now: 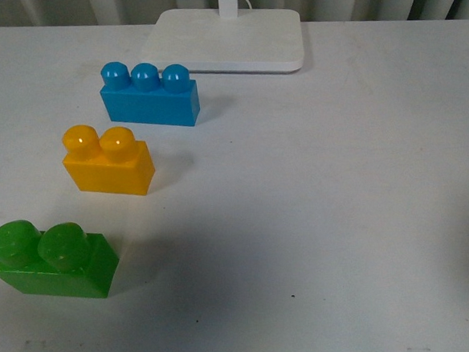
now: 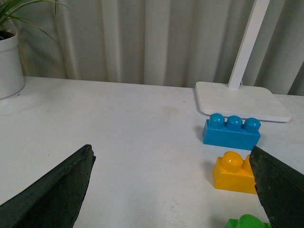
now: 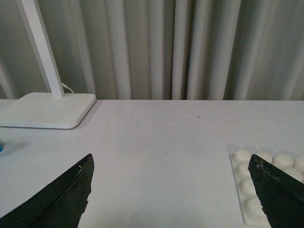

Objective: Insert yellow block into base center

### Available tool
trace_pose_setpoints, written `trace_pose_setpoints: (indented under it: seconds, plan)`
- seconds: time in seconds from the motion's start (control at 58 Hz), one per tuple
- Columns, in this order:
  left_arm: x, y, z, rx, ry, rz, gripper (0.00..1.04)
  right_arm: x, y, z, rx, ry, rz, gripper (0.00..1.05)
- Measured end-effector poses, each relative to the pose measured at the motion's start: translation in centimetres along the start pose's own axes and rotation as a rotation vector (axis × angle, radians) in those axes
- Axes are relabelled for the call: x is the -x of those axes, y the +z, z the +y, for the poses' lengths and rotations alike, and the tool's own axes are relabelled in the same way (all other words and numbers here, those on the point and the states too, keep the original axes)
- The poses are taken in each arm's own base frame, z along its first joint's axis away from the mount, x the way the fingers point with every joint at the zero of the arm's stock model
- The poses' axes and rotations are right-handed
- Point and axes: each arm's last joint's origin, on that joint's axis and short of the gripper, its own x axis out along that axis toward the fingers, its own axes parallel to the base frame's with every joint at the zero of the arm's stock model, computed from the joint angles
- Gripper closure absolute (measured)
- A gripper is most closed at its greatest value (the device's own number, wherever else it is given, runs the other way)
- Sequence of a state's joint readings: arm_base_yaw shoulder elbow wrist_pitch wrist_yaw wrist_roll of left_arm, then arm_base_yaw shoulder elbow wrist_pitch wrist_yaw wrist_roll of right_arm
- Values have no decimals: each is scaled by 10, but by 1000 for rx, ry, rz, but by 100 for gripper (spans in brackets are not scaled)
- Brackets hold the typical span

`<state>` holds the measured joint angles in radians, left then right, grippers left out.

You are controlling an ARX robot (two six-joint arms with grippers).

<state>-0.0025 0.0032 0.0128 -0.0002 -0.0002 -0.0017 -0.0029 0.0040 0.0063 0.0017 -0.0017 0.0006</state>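
The yellow block (image 1: 109, 162) stands on the white table at the left of the front view, studs up, between a blue brick and a green brick. In the left wrist view the yellow block (image 2: 233, 173) lies beside one black finger, partly hidden by it. My left gripper (image 2: 173, 166) is open over bare table, holding nothing. The base (image 3: 249, 185) shows only in the right wrist view, a white studded plate partly behind one finger. My right gripper (image 3: 171, 166) is open with nothing between its fingers. Neither arm shows in the front view.
A blue three-stud brick (image 1: 150, 95) sits behind the yellow block, a green two-stud brick (image 1: 51, 259) in front of it. A smooth white lamp stand plate (image 1: 225, 38) with its post is at the back. A white plant pot (image 2: 9, 64) stands far off on the table.
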Motion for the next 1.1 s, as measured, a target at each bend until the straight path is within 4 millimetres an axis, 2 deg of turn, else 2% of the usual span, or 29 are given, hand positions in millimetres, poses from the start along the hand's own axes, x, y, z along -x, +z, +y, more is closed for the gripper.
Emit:
trace_pose_setpoints:
  seconds: [0.845, 0.966, 1.103]
  plan:
    - [0, 0, 0, 0, 0, 0, 6, 0, 0, 0, 0, -1, 0, 9]
    - [0, 0, 0, 0, 1, 0, 6, -4, 2, -4, -11, -130, 172, 9]
    - [0, 0, 0, 0, 0, 0, 6, -22, 23, -22, -16, -129, 264, 9]
